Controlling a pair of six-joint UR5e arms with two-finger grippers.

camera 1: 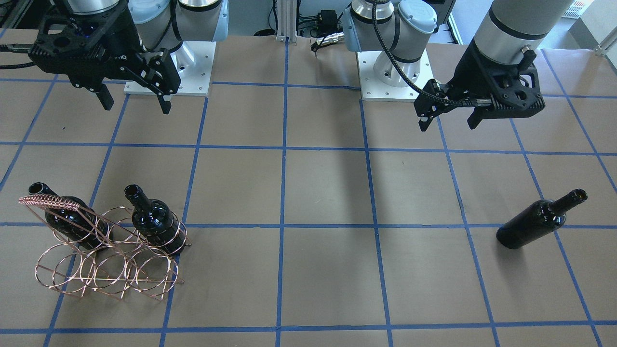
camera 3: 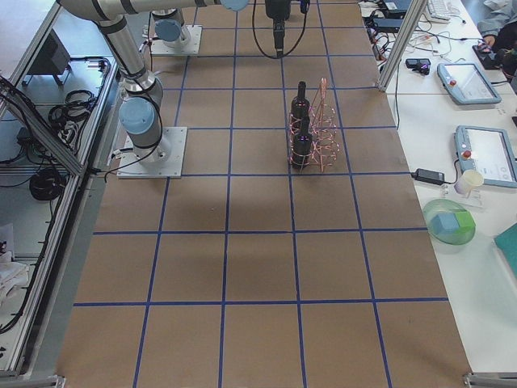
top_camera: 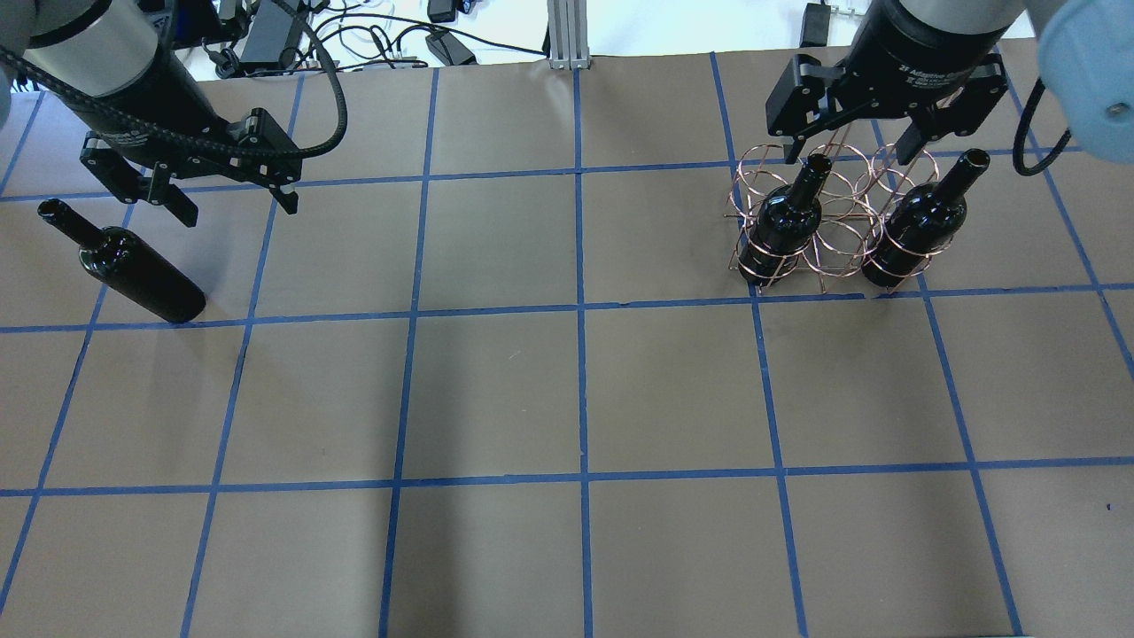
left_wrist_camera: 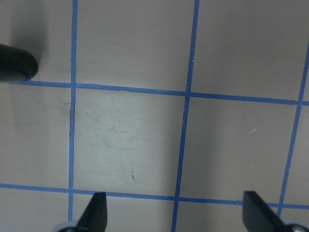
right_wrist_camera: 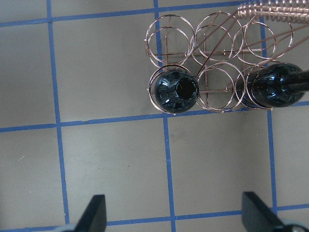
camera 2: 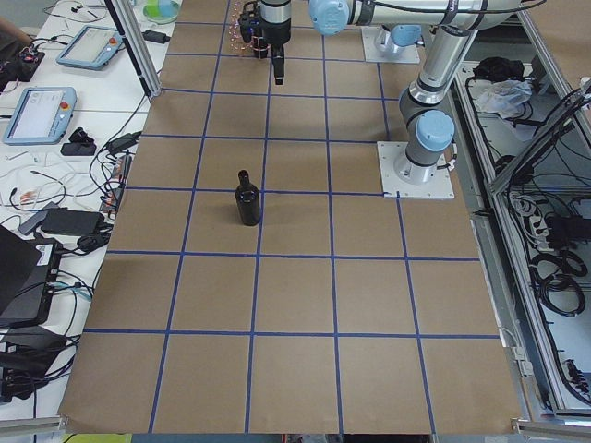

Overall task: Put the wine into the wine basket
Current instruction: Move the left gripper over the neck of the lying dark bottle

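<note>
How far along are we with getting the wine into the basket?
Done: a first bottle and second bottle sit in the wine basket, in one row's end rings. In hand: nothing; left pincer and right pincer hang open, empty. Left: the third bottle, on the table near the left pincer, needs loading.

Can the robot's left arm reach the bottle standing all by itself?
Probably yes. The lone bottle stands upright on the table, close to the left gripper. The jaws are open and empty, and nothing sits between gripper and bottle.
</note>
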